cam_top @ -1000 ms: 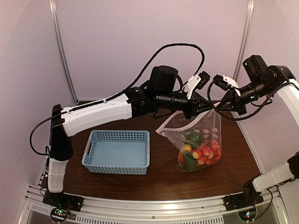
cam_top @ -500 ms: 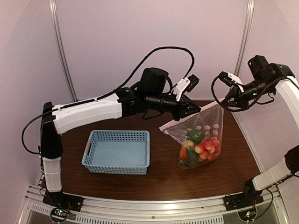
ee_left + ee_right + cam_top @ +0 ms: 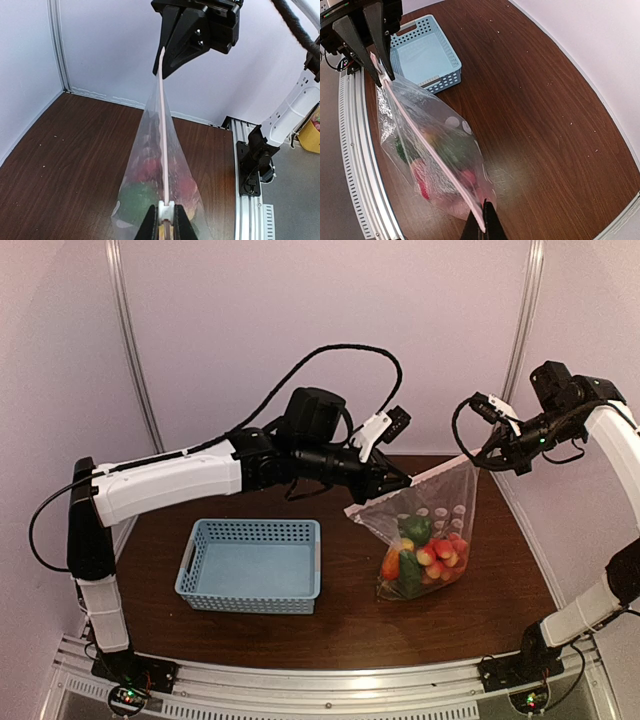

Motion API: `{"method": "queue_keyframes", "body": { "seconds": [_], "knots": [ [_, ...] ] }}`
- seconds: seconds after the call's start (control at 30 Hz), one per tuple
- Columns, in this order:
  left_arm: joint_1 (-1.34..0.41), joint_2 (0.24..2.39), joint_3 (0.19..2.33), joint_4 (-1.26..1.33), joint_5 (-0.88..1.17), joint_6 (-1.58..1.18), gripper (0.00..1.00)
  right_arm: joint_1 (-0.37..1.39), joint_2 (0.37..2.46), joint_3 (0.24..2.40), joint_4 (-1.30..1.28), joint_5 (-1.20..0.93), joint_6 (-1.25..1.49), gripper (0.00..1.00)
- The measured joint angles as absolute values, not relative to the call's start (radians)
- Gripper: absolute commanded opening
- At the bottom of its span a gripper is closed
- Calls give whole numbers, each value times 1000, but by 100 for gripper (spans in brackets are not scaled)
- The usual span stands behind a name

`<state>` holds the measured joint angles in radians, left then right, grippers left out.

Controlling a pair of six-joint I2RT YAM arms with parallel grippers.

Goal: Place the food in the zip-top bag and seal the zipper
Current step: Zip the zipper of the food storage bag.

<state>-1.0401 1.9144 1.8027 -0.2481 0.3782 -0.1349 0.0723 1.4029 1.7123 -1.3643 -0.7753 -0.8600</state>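
Zipper (image 3: 162,150) stretched taut: left gripper (image 3: 399,482) clamped on its slider, right gripper (image 3: 468,457) pinching the one-o'clock end, and the food (image 3: 425,555) sags low in the zip-top bag (image 3: 455,495). Overpulling could slip a pinch, dumping everything.

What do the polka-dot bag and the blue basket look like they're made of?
Zip-top bag: thin clear plastic film, glossy and crinkled; the food shows through it. Basket: probably rigid moulded plastic, matte light blue, with perforated walls.
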Motion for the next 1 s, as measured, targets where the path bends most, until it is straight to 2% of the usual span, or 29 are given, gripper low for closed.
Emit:
{"method": "queue_keyframes", "body": {
  "seconds": [1.0],
  "knots": [
    [-1032, 1665, 1449, -200, 302, -147, 0, 19, 1402, 1660, -1304, -783, -821, 0]
  ]
}}
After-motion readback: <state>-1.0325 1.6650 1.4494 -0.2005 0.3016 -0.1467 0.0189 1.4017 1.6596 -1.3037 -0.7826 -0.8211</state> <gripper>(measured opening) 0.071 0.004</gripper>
